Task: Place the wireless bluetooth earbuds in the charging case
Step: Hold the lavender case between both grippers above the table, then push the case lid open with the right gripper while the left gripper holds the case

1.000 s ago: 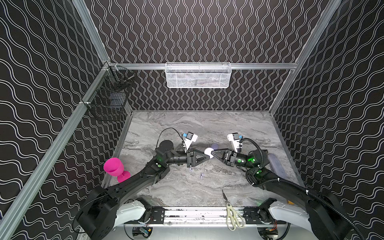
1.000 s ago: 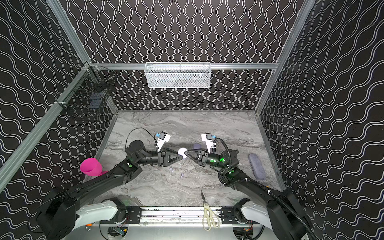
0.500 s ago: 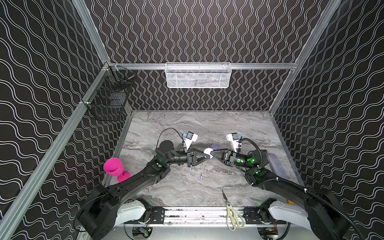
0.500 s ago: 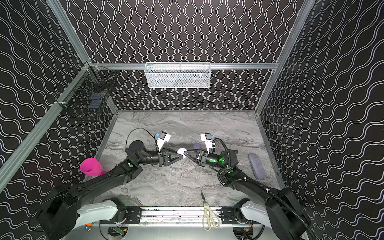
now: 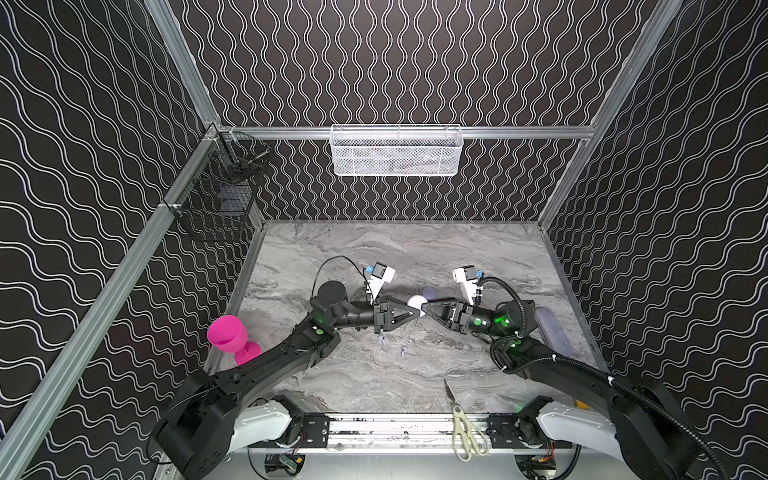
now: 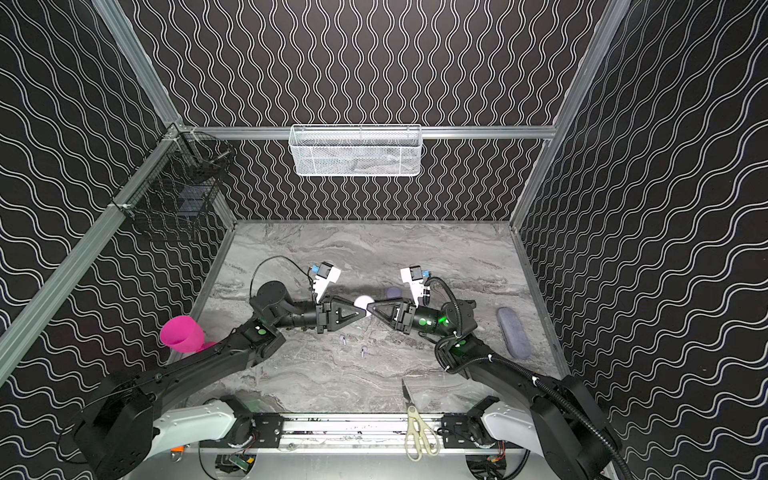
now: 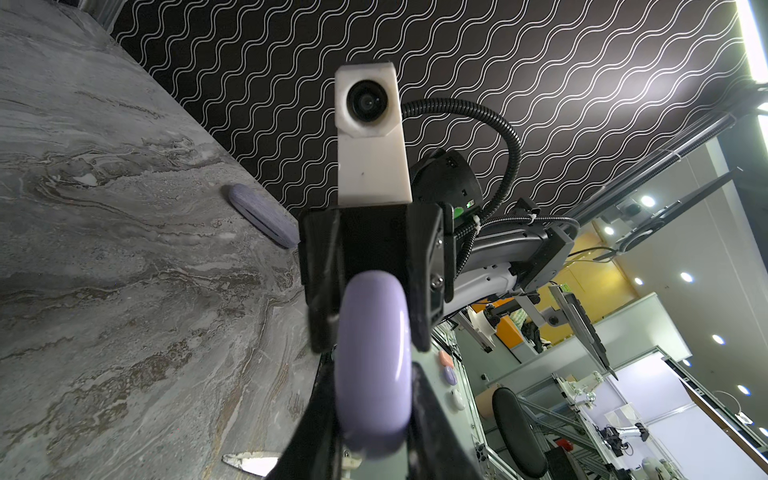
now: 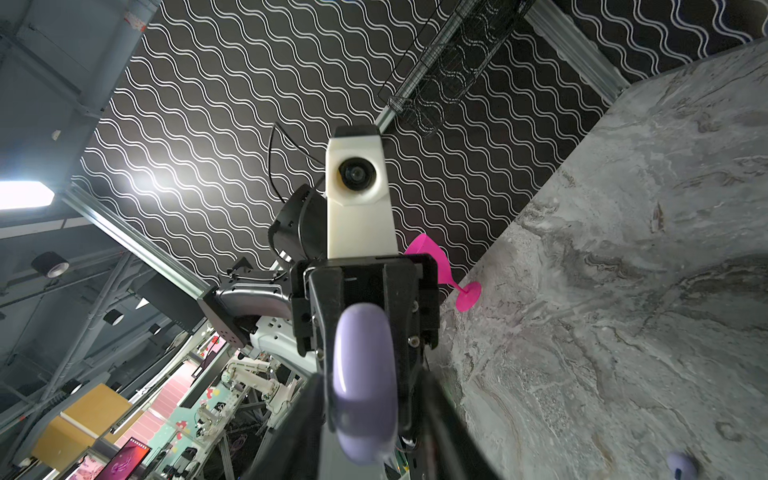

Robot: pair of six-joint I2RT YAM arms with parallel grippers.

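Earbuds, two tiny pale lavender-white ones with short stems [image 5: 380, 340], lie loose on the grey marble table [image 5: 374, 257] near the grippers, not yet in any case. The left gripper [image 5: 411, 311] pinches the round shiny lavender charging case [image 7: 372, 353] tight in the air, likely to keep it steady for opening. The right gripper [image 5: 426, 307] has a finger on each side of the same case, but whether it squeezes cannot be told.

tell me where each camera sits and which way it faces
Top views: high in front, looking down on the table; both arms, left pincer, right pincer.
Left wrist: on left arm, facing the right pincer; own fingers show.
Right wrist: on right arm, facing the left pincer; own fingers show.
All share the round lavender case.
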